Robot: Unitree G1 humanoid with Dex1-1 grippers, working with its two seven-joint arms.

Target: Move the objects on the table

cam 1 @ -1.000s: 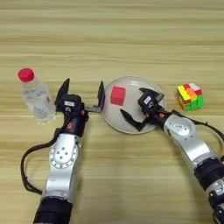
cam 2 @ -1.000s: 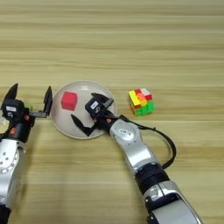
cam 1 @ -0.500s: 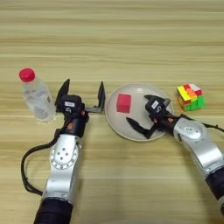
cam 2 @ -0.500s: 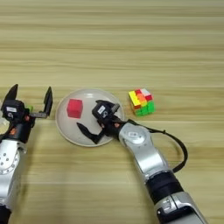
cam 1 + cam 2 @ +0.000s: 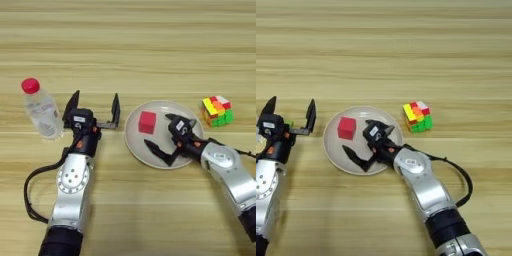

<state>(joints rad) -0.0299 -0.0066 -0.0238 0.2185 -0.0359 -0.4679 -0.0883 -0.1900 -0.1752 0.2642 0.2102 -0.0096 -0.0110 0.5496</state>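
Spreading across the whole view, the table (image 5: 150, 45) carries a round beige plate (image 5: 134, 140) near its middle. The right gripper (image 5: 165, 137), fingers apart, hangs over the plate's near-right part, the small red cube (image 5: 147, 122) lying just beyond. The left gripper (image 5: 95, 107), spread wide, stands between bottle (image 5: 41, 108) and plate. The puzzle cube (image 5: 217, 110) sits right.

Stereo head pair, steeply down on table (image 5: 150, 45)

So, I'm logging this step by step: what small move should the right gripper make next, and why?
Probably draw the right gripper back off the plate: its fingers are open and apart from the red cube, which already sits on the plate.
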